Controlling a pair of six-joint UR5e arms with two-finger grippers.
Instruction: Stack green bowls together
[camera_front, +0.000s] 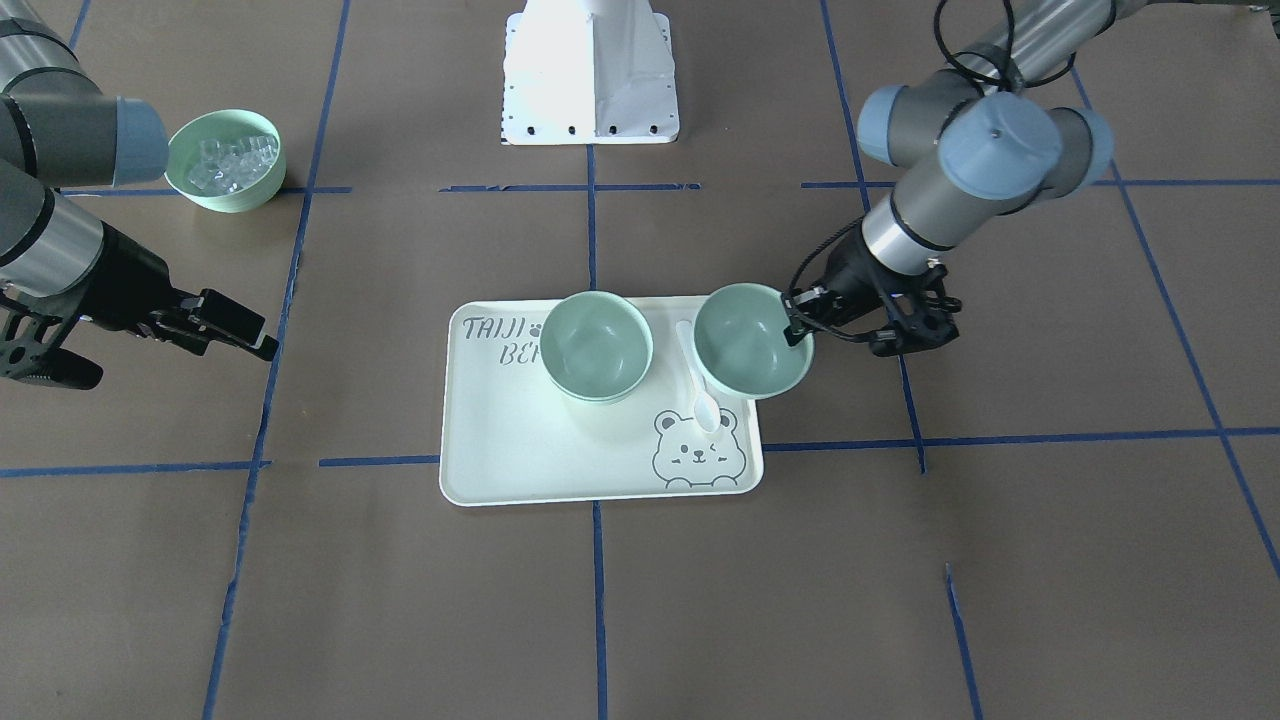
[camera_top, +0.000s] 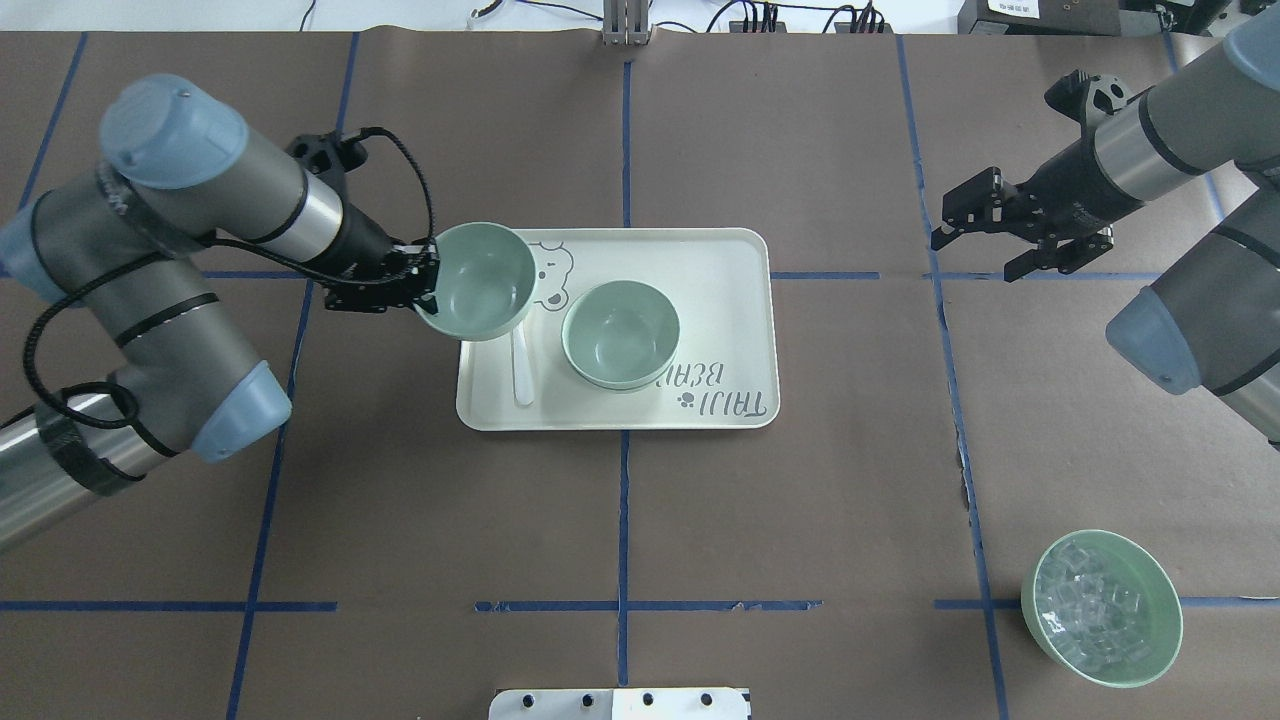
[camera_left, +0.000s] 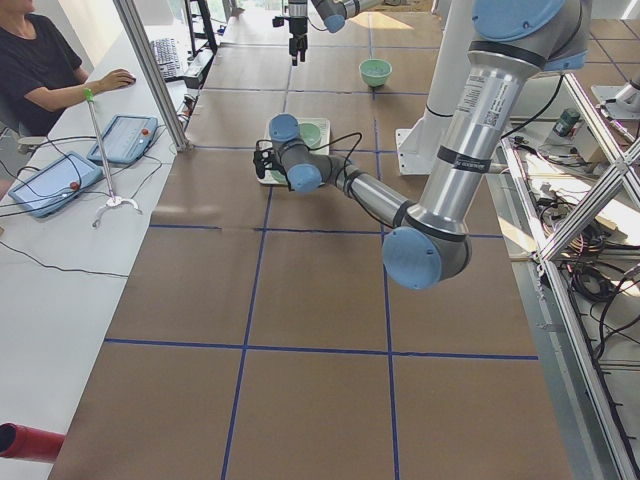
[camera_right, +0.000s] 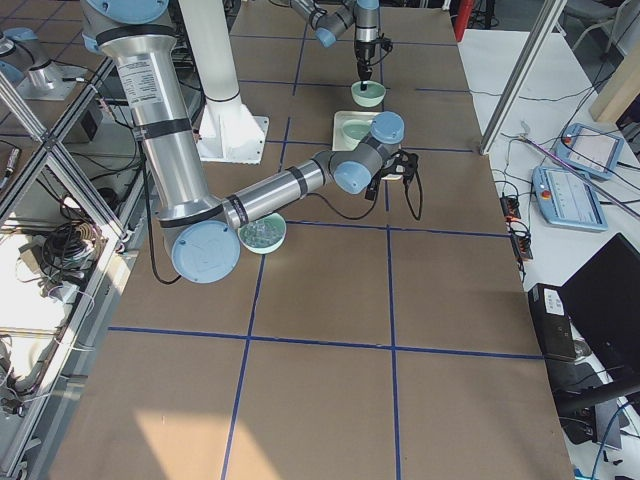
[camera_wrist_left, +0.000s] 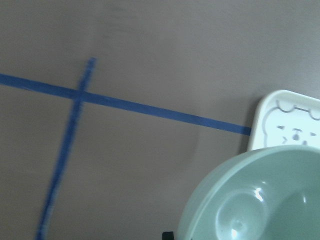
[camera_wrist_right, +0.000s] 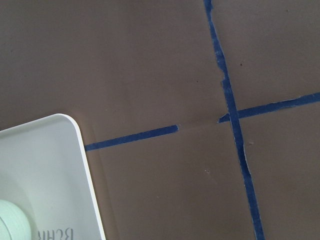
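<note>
I am holding one green bowl (camera_top: 480, 280) by its rim, the left gripper (camera_top: 425, 290) clamping it above the bear corner of the tray (camera_top: 730, 300); next I am centring it over the other green bowl (camera_top: 620, 333) mid-tray and lowering, the right gripper (camera_top: 975, 252) hanging open well apart.

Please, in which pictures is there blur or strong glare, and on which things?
Left wrist view: the blue tape smears toward the lower left, and small glints sit inside the green bowl. Front-facing view: the white robot base is washed out. Right wrist view: sharp, evenly lit.
</note>
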